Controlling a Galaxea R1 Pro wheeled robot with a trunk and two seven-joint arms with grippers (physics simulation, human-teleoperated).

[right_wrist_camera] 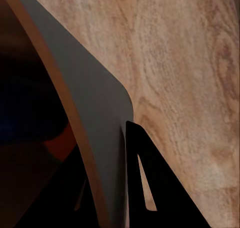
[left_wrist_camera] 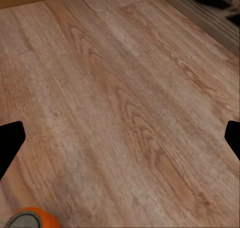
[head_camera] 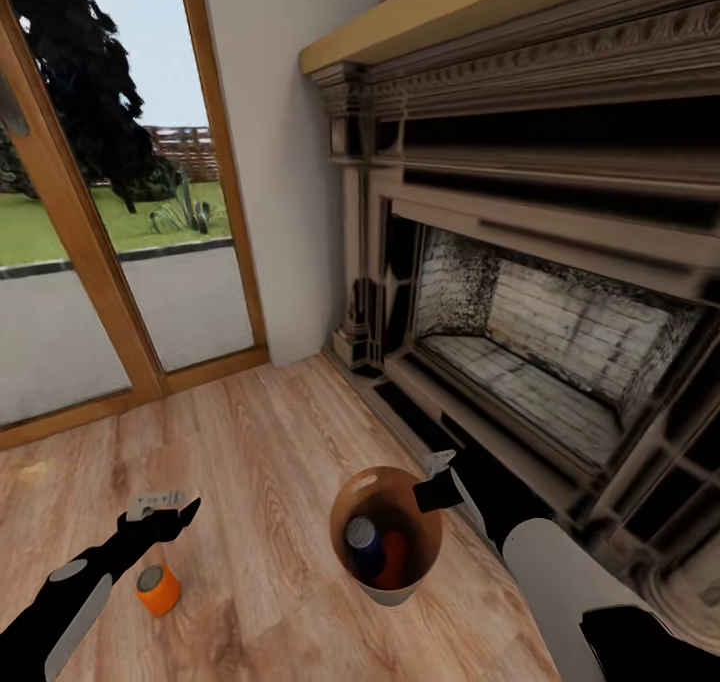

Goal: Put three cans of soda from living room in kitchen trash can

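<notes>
Left arm (head_camera: 70,592): black casing along its length, with one long pale grey panel set into the forearm and a small grey oval patch nearer the wrist. Left gripper (head_camera: 165,507): black fingers, topped by a light grey bracket bearing small dark holes — screws or fixings, too small to tell. Right arm (head_camera: 590,602): a smooth, rounded pale grey-white forearm shell, meeting a black segment toward the elbow. Right gripper (head_camera: 437,482): black, angular body with a pale grey bracket on top. Right wrist view — fingers (right_wrist_camera: 150,188) matt black, wedge-shaped, with narrow slots.
</notes>
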